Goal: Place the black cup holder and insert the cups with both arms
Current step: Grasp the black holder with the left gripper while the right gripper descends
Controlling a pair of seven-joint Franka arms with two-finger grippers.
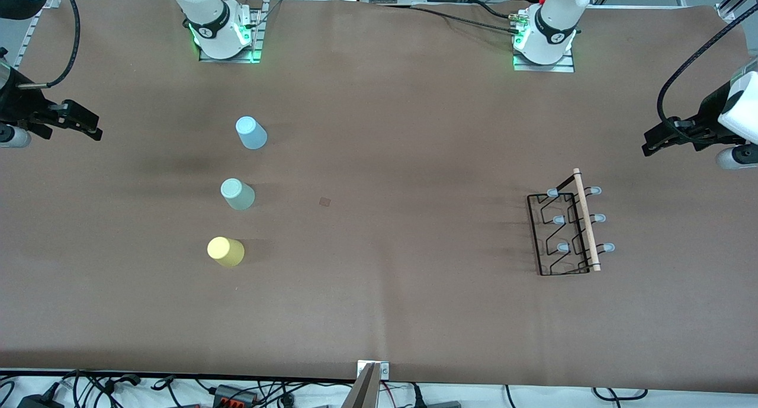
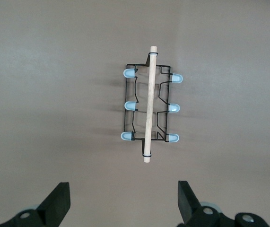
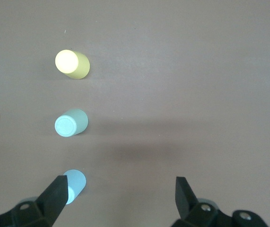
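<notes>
Well, nothing's begun — black cup holder (image 1: 567, 231) unmoved, three cups (image 1: 237, 194) untouched, left gripper (image 1: 654, 145) and right gripper (image 1: 89, 127) both hanging wide open.

**Even overhead light, soft shadows**

The brown table (image 1: 379, 159) is lit evenly and fairly brightly from above. Soft, faint shadows are cast beside the cups (image 1: 238, 195) and the black cup holder (image 1: 562, 233). Green glow is seen at both arm bases. The yellow cup's (image 3: 72, 64) top is slightly overexposed in the right wrist view. Corners are darkened mildly in both wrist views.
</notes>
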